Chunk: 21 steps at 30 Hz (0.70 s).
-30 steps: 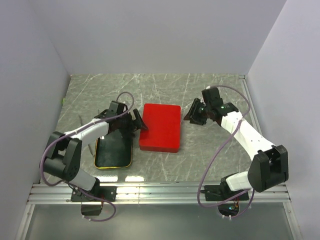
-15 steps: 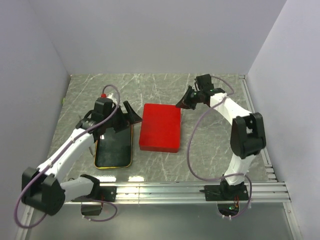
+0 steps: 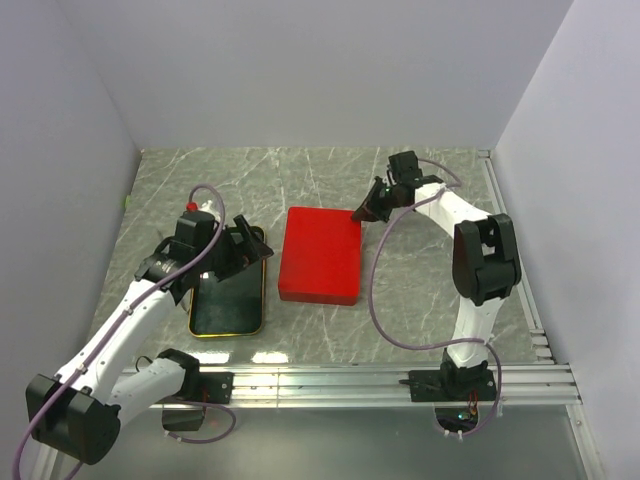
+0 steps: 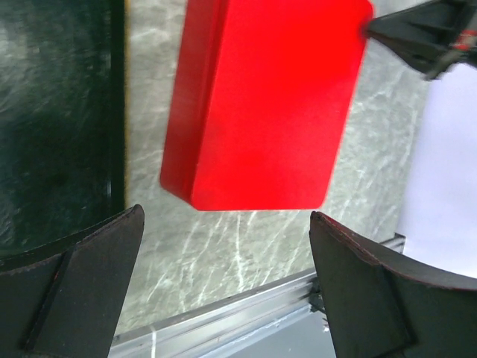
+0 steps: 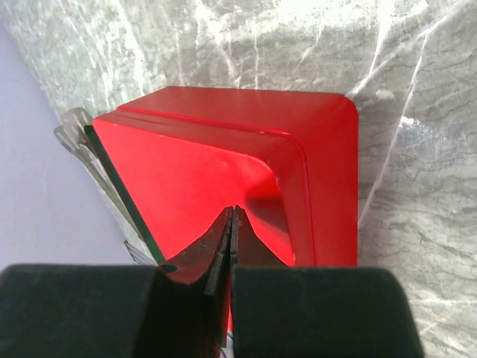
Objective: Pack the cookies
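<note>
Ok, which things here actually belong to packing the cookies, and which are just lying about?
Belong to the job: red box, closed; black tray beside it (probably); open left gripper; shut right gripper at the box's far corner. No cookies in view.
Just there: table; metal rail at its near edge.

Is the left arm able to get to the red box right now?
Probably yes. The left gripper hangs open over the black tray, right beside the red box, with nothing between them. The right gripper, shut, sits only at the box's far corner.
</note>
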Each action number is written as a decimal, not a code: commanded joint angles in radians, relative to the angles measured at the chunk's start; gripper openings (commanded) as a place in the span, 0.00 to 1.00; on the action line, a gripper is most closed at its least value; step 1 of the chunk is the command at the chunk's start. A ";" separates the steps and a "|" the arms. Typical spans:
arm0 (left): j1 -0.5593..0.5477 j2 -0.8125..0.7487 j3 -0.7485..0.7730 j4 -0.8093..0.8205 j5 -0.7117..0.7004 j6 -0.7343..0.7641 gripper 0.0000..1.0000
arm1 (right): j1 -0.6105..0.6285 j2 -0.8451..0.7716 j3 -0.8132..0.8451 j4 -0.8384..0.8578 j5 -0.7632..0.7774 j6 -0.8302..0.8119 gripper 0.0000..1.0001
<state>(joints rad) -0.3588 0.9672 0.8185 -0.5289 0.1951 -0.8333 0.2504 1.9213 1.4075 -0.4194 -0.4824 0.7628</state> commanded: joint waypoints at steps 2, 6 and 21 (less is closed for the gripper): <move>0.003 0.005 0.102 -0.049 -0.086 0.028 0.98 | -0.022 -0.088 0.094 -0.038 -0.035 -0.028 0.00; 0.003 -0.007 0.186 -0.098 -0.192 0.060 0.99 | -0.023 -0.239 0.137 -0.099 -0.056 -0.077 0.00; 0.006 -0.208 0.193 -0.105 -0.784 0.071 0.99 | -0.022 -0.860 -0.163 -0.226 -0.013 -0.143 0.52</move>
<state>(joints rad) -0.3576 0.8307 1.0603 -0.6682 -0.3786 -0.7792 0.2310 1.0924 1.2720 -0.5365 -0.5449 0.6750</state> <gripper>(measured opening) 0.994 0.509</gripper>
